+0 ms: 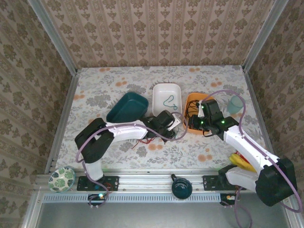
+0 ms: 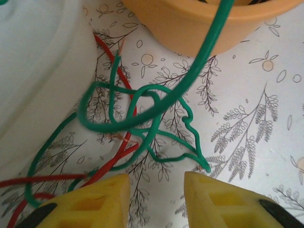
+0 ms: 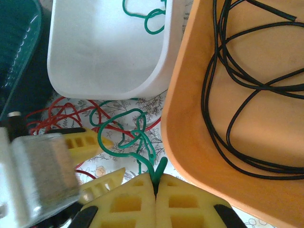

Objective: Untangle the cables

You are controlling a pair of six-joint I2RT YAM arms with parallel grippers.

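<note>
Two robot arms work at a knot of wire on a floral worktop (image 1: 104,80). We see the right gripper (image 3: 156,183) pressed together on a green cable (image 3: 159,168). It pinches the strand between its yellow fingers (image 3: 128,204), just beside the outer wall of the orange bin (image 3: 190,118).

From that pinch the green cable runs into a bunch of crossed loops. These lie on the worktop in the gap between the orange bin and the white bin (image 3: 95,61).

Red cables (image 3: 57,111) pass under the green loops and spread across the worktop below the white bin, toward the teal bin (image 3: 19,47).

The left gripper (image 2: 156,183) sits low at the near edge of the tangle. Its two yellow fingers are apart and only patterned worktop lies between them. One green loop ends close to the left gripper's right-hand finger, but we cannot tell whether they touch.

A second green cable (image 3: 147,16) lies curled inside the white bin, apart from the knot. Black cables (image 3: 237,85) lie in wide loops on the floor of the orange bin.

From above, the three bins stand in a row across the middle of the worktop. The teal bin is tilted, with both arms reaching in toward the gap.
</note>
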